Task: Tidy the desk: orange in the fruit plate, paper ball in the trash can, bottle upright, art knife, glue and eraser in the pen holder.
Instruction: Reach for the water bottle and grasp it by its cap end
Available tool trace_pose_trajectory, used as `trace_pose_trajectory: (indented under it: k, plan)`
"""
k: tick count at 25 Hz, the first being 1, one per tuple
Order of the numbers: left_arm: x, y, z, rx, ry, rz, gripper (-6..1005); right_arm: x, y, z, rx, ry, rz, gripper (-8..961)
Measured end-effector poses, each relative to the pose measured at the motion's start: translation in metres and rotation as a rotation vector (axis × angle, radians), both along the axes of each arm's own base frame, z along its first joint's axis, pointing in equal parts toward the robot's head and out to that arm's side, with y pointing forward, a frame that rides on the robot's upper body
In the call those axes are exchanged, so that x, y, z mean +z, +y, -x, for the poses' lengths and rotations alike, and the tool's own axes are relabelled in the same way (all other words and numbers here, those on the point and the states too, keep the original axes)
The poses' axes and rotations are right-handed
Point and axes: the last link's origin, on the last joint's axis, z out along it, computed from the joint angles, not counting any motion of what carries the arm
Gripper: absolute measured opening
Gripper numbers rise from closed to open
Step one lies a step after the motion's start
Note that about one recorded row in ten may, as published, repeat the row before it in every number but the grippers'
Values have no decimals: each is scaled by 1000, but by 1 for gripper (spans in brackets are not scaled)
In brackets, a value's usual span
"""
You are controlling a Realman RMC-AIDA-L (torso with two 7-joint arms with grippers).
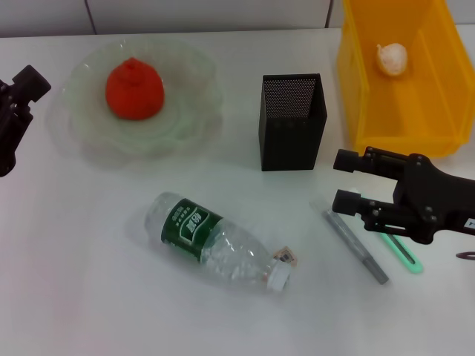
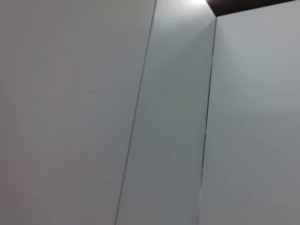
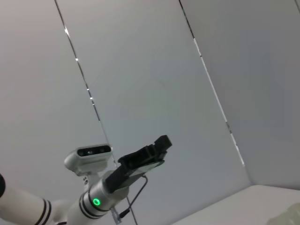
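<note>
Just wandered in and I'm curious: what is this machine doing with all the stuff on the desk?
It is tidying a white desk. The red-orange fruit already sits in the pale-green ruffled plate, and a crumpled paper ball lies in the yellow bin. The right gripper, open, hovers over a grey pen-like tool and a green one. The clear bottle lies on its side, the black mesh cup looks empty, and the left gripper is parked at the desk's edge.

Bright even overhead light, soft faint shadows, mild overall softness.
</note>
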Motion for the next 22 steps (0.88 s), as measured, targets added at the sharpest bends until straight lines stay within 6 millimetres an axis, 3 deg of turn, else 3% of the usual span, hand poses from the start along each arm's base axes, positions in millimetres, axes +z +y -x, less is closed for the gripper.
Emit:
trace_pose_trajectory:
  k: [7, 12, 14, 15, 16, 17, 19, 20, 21, 22]
  plan:
    - [7, 1, -14, -136, 112, 77, 10, 7, 1, -6, -53, 36, -58, 710]
    - [17, 14, -39, -218, 255, 195, 11, 22, -1, -28, -196, 66, -162, 710]
    - [16, 21, -59, -287, 384, 280, 19, 30, -6, -45, -292, 71, -208, 710]
    - [13, 24, -66, -306, 433, 319, 133, 30, -6, -45, -292, 71, -208, 710]
    - [7, 33, -88, -361, 585, 413, 246, 34, -11, -53, -329, 71, -224, 710]
    - [7, 33, -88, -361, 585, 413, 275, 34, -11, -53, -329, 71, -224, 710]
    - [-2, 43, -111, -401, 732, 484, 333, 38, -19, -63, -379, 75, -245, 710]
    - [-2, 43, -111, -401, 732, 484, 363, 38, -19, -63, -379, 75, -245, 710]
    - [-14, 53, -128, -423, 861, 531, 392, 41, -25, -70, -413, 83, -257, 710]
    - [-14, 53, -128, -423, 861, 531, 421, 41, -25, -70, -413, 83, -257, 710]
